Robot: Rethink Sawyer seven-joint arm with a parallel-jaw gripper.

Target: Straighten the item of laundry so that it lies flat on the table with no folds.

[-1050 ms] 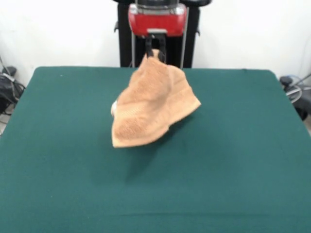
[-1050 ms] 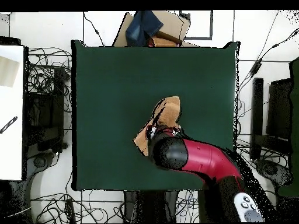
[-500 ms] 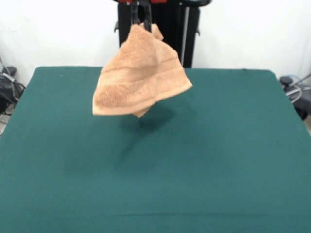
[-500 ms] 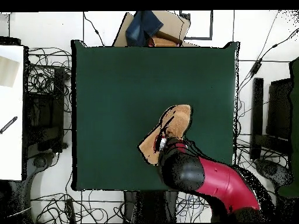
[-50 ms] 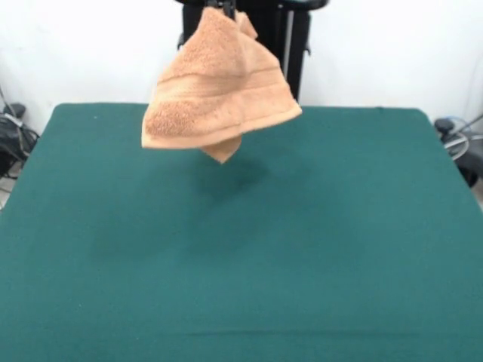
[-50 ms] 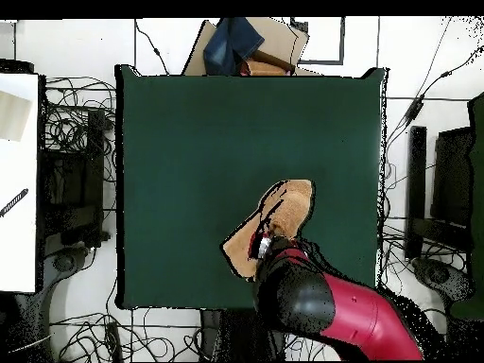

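Note:
The item of laundry (image 5: pixel 223 90), an orange-tan terry towel with a woven band, hangs bunched in the air well above the table (image 5: pixel 339 226), its lowest corner clear of the green top. It hangs from a pinched corner at the picture's top edge, where my gripper (image 5: pixel 218 6) is shut on it; only the tips show. In the overhead view the item of laundry (image 6: pixel 289 208) spreads out from under the red and black arm (image 6: pixel 321 302), near the table's (image 6: pixel 189 132) edge by the robot base.
A cardboard box with a blue cloth (image 6: pixel 246 45) lies beyond the table's far edge in the overhead view. A white surface (image 6: pixel 19 170) stands to the left, black equipment (image 6: pixel 452 180) to the right, and cables lie all around.
The towel has risen from just above the table to high in the air. It has also been drawn back toward the robot's side, and the gripper has risen to the front view's top edge.

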